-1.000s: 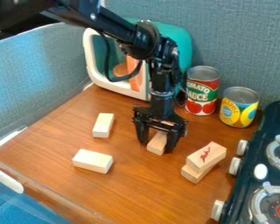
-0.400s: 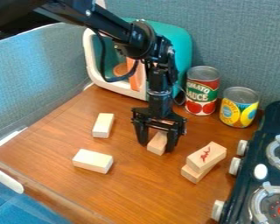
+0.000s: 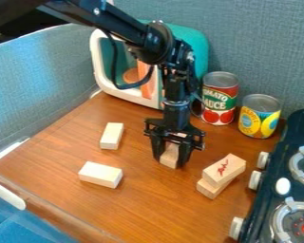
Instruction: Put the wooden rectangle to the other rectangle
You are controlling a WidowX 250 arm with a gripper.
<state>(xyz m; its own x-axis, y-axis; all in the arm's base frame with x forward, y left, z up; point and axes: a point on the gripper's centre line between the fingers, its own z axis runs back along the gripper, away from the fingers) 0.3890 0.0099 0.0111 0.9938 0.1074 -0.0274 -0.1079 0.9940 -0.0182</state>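
Observation:
The gripper (image 3: 170,163) points down at the middle of the table, shut on a wooden block (image 3: 169,156). One finger lies along each side of this block, which lies flat, lengthwise front to back; its upper part is partly hidden by the gripper. To the right, a wooden rectangle with a red mark (image 3: 224,169) rests nearly lined up, slightly askew, on top of another wooden rectangle (image 3: 210,189). Two paler rectangles lie apart on the left, one farther back (image 3: 112,136) and one nearer the front (image 3: 100,174).
On the wooden table (image 3: 148,209), a tomato can (image 3: 219,98) and a yellow can (image 3: 259,116) stand behind the stacked blocks. A teal and white toy oven (image 3: 199,52) is at the back. A dark stove (image 3: 294,175) with white knobs borders the right.
The gripper's fingers have drawn closer together around the middle block, and the gripper has shifted very slightly. The other blocks have stayed where they were.

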